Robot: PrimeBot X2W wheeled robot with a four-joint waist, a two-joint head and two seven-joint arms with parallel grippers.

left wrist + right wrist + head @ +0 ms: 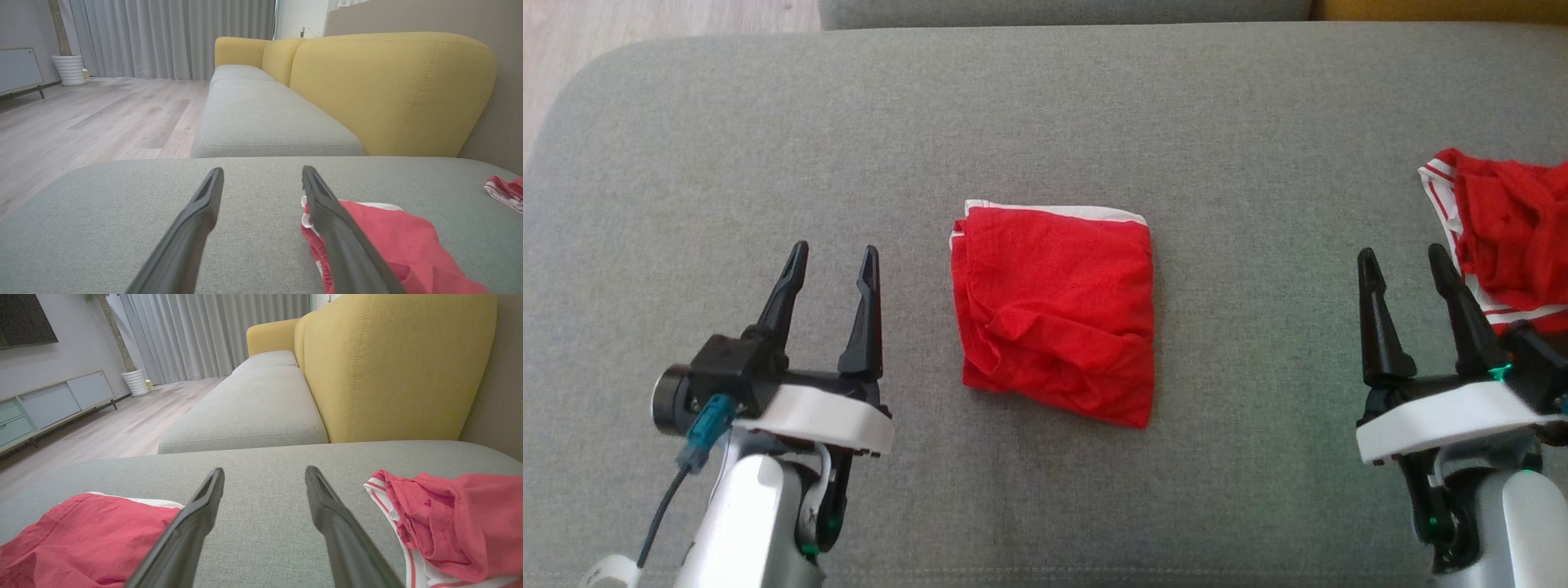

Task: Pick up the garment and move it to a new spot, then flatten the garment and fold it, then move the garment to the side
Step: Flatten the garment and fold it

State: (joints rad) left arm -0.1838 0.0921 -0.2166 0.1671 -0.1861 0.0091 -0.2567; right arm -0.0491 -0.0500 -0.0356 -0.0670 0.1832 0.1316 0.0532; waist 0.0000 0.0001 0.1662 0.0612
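Because the garment (1054, 314) looks soft and light, pinch its white-trimmed edge; left hand (836, 247) and right hand (1401, 251) flank it, spread wide, empty.

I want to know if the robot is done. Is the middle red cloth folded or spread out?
Folded. The red garment lies on the grey cushion as a compact layered square, white trim along its far edge.

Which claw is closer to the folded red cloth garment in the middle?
Left: the left gripper is close beside the folded red garment; the right gripper stands farther off, opposite.
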